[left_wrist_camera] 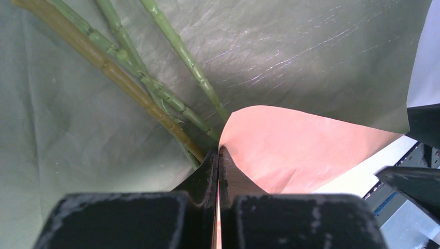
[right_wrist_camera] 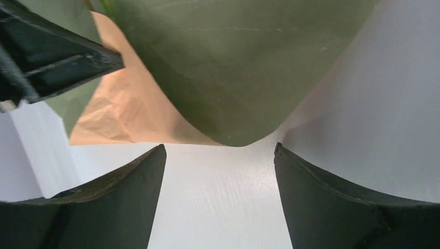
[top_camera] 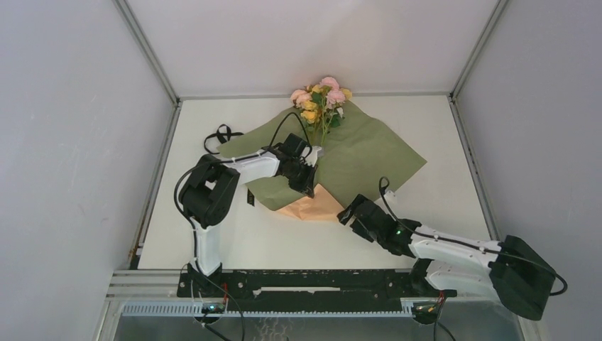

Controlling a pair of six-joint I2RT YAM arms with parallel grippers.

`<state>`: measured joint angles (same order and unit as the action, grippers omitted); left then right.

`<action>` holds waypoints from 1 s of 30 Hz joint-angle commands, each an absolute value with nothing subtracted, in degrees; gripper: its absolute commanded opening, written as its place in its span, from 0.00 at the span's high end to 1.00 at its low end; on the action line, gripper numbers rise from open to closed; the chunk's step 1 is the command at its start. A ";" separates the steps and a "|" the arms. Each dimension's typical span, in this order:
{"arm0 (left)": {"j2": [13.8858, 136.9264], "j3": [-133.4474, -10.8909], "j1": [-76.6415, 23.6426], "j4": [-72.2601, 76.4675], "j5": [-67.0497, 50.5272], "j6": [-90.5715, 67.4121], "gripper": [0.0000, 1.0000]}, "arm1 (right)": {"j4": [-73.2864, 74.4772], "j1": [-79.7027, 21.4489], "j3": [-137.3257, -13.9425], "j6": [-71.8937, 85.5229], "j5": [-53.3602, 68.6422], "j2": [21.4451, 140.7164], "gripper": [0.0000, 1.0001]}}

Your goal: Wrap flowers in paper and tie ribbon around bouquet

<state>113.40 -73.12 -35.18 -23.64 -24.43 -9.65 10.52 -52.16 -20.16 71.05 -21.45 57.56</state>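
1. The left gripper [left_wrist_camera: 218, 155] is clamped on a folded edge of the paper [top_camera: 369, 153]; a peach sliver shows between its jaws.
2. The right gripper [right_wrist_camera: 220, 148] is spread wide and holds nothing, just short of the sheet's near fold.
3. One sheet lies mid-table [top_camera: 234, 234], olive face up, with its near corner turned over to show peach.
4. One bunch of flowers [top_camera: 321, 96] lies on it, with pink and yellow blooms at the far edge and the stems toward the pinch.
5. One black ribbon [top_camera: 221, 135] is looped beside the sheet's left corner.
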 commanded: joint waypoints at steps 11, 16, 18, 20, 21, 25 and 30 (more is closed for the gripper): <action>113.25 -71.72 -34.93 -21.97 -23.74 -9.95 1.00 | 7.92 -54.34 -23.88 84.72 -25.03 71.41 0.19; 113.10 -71.89 -34.93 -21.97 -24.04 -10.02 1.00 | 9.30 -53.37 -24.06 82.45 -29.24 73.94 0.36; 113.03 -71.94 -34.97 -21.98 -24.31 -9.94 1.00 | 9.17 -53.06 -24.35 80.88 -30.19 74.90 0.49; 112.87 -72.03 -35.01 -22.02 -24.55 -9.87 1.00 | 10.11 -52.99 -25.31 79.08 -31.16 75.97 0.62; 112.85 -72.11 -34.98 -21.99 -24.59 -9.80 1.00 | 10.61 -53.01 -25.92 77.70 -32.06 76.27 0.67; 113.25 -72.79 -34.96 -22.00 -24.69 -10.01 1.00 | 12.71 -52.85 -27.60 74.16 -34.08 76.45 0.83; 114.28 -73.78 -34.91 -22.04 -24.35 -10.24 1.00 | 16.47 -53.40 -31.34 65.69 -36.98 76.54 1.00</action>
